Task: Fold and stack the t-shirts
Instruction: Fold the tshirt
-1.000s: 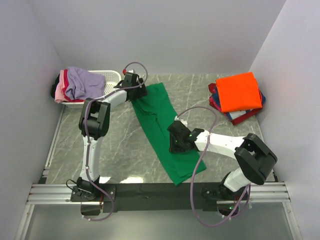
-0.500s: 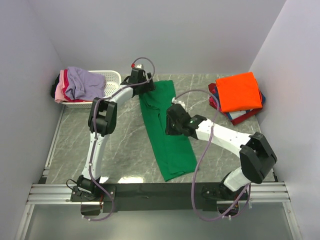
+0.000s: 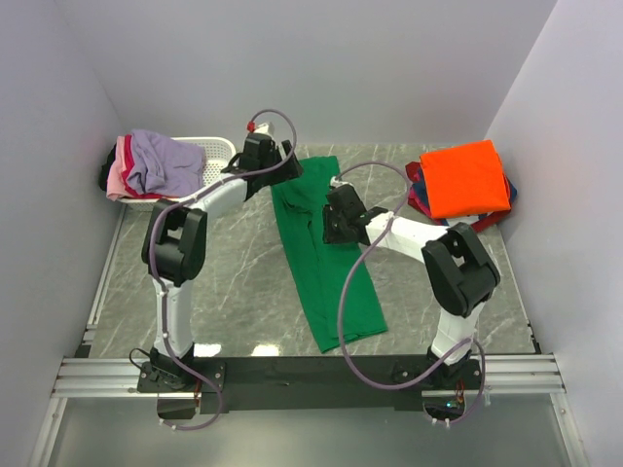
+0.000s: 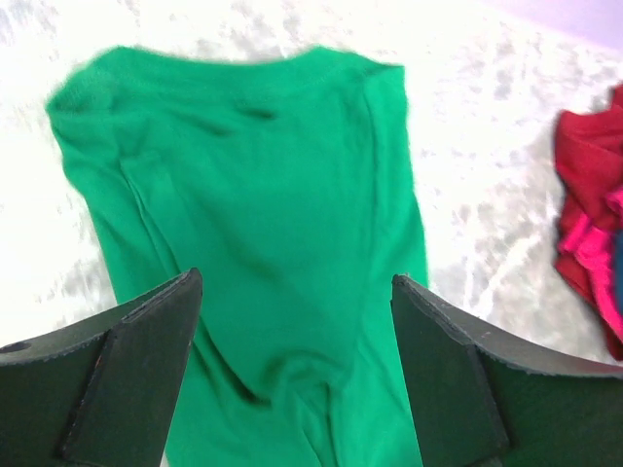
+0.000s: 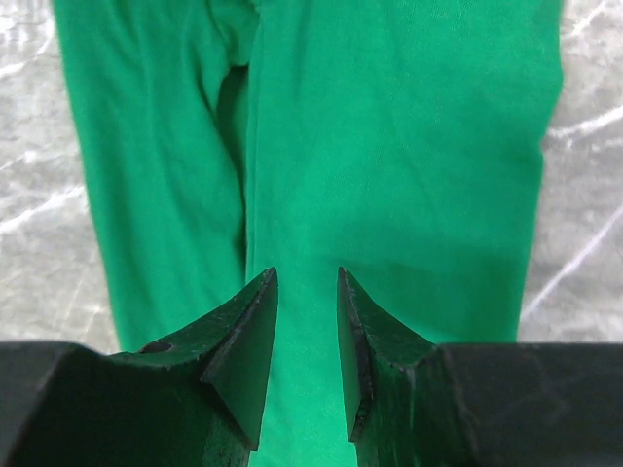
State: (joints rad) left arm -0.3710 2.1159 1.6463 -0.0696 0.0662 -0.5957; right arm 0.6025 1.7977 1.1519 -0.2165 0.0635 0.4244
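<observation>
Lengthwise far-to-near, green t-shirt; left end effector wide open, right end effector barely parted, both empty.

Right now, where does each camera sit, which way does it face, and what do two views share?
Top external: above and behind the bases, facing down on the table; both arms show, left gripper and right gripper at the green t-shirt.
Left wrist: on the left arm, facing down at the shirt, red cloth at right; own fingers wide apart.
Right wrist: on the right arm, facing down at the shirt; own fingers narrowly apart.
Shared: the green shirt.
</observation>
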